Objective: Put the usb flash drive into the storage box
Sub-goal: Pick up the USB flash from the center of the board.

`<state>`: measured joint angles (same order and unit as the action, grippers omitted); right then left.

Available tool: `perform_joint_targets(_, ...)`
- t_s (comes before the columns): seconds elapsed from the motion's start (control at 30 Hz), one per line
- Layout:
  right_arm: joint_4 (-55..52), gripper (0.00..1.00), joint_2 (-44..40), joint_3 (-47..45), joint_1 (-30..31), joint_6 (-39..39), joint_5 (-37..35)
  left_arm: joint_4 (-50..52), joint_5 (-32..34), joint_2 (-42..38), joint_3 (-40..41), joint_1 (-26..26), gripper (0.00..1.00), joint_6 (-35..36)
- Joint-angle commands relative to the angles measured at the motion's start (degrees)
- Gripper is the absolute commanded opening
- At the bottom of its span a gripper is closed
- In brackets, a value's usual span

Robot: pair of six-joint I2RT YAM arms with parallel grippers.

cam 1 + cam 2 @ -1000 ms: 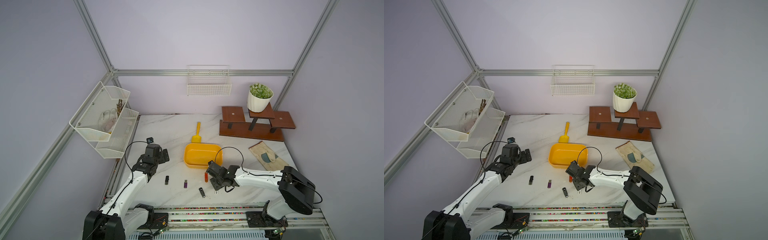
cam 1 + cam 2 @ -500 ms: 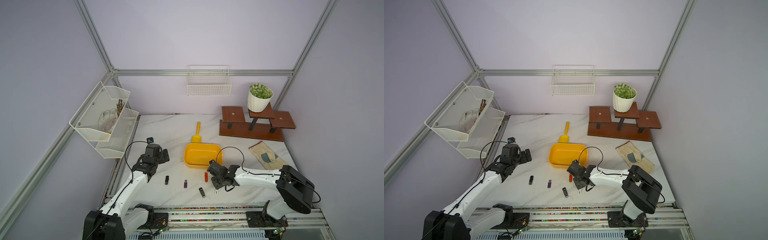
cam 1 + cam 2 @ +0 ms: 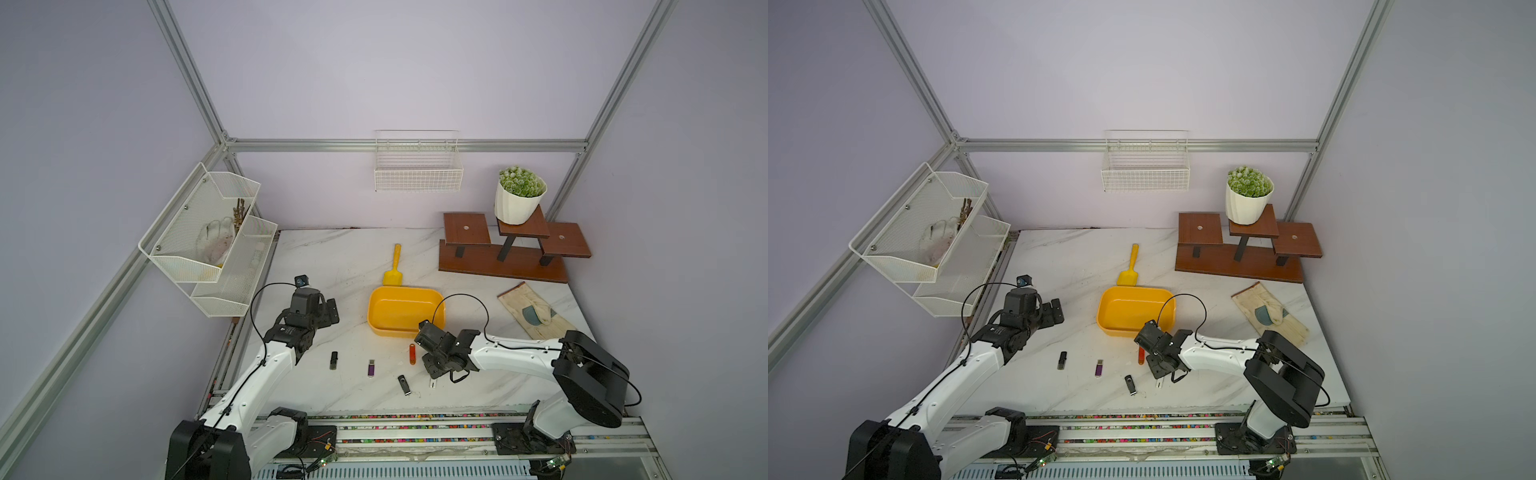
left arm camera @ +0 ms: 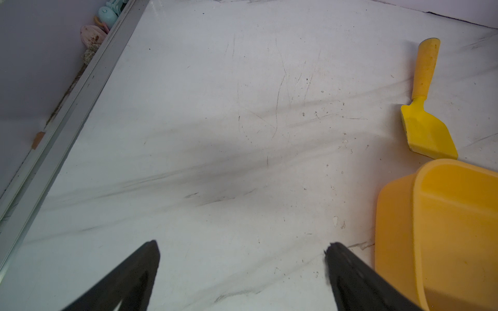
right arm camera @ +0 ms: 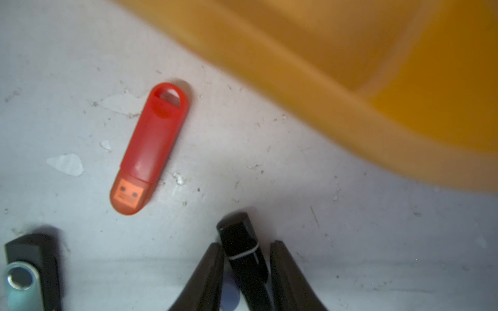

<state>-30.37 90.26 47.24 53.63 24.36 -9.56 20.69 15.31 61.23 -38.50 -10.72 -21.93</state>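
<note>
Five flash drives are lying near the front edge of the marble bench (image 3: 332, 257): black drive (image 3: 333, 360), purple drive (image 3: 371, 368), red drive (image 3: 412, 354), swivel drive (image 3: 404, 385), striped drive (image 5: 237, 231). One storage box (image 3: 392, 330) is sitting mid-bench. Your right hand (image 5: 245, 242) is straddling the striped drive, nearly closed; I can't tell if it's gripping. Your left hand (image 4: 242, 243) is hanging wide open, empty.

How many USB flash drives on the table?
5: black stick, purple stick, red-orange stick, black-and-silver swivel drive in a rough row before the yellow plastic tub; black white-banded stick between the jaws of the right gripper. The arm may hide more.
</note>
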Motion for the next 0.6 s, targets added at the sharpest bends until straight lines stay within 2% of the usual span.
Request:
perform_joint_targets(0.0, -4.2, 0.35, 0.4, 0.2, -0.3, 0.2, -0.5, -0.6, -0.5, -0.2, 0.5, -0.4, 1.0, 0.2)
perform_joint_targets(0.3, -4.2, 0.31, 1.7, -0.1, -0.4, 0.2, 1.4, 0.2, -1.7, -0.4, 0.6, -0.4, 1.0, -1.2)
perform_joint_targets(0.57, -4.0, 0.16, 2.1, 0.3, -0.5, -0.2, 1.6, 2.1, -5.7, 0.0, 2.7, -1.4, 1.0, -4.8)
